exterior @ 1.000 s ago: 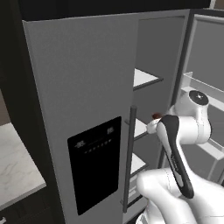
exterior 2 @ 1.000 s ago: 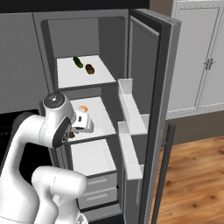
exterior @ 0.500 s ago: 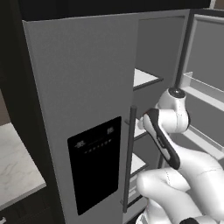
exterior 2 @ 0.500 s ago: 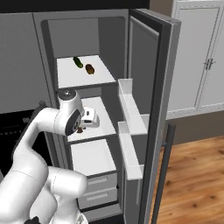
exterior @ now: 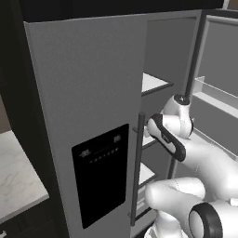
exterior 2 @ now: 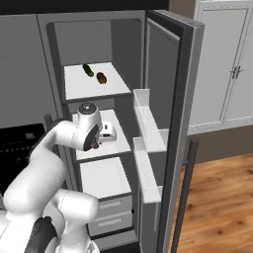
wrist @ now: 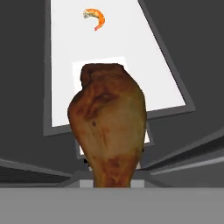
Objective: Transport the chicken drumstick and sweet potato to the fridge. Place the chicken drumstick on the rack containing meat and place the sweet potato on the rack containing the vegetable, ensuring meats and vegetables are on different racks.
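Gripper (exterior 2: 105, 133), clamped on the chicken drumstick (wrist: 108, 124), had pushed a little deeper in over the fridge's middle rack (exterior 2: 121, 143), the shrimp (wrist: 95, 18) shelf.

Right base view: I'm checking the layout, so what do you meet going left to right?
Arm → cucumber → sweet potato → open fridge door → white cabinets.
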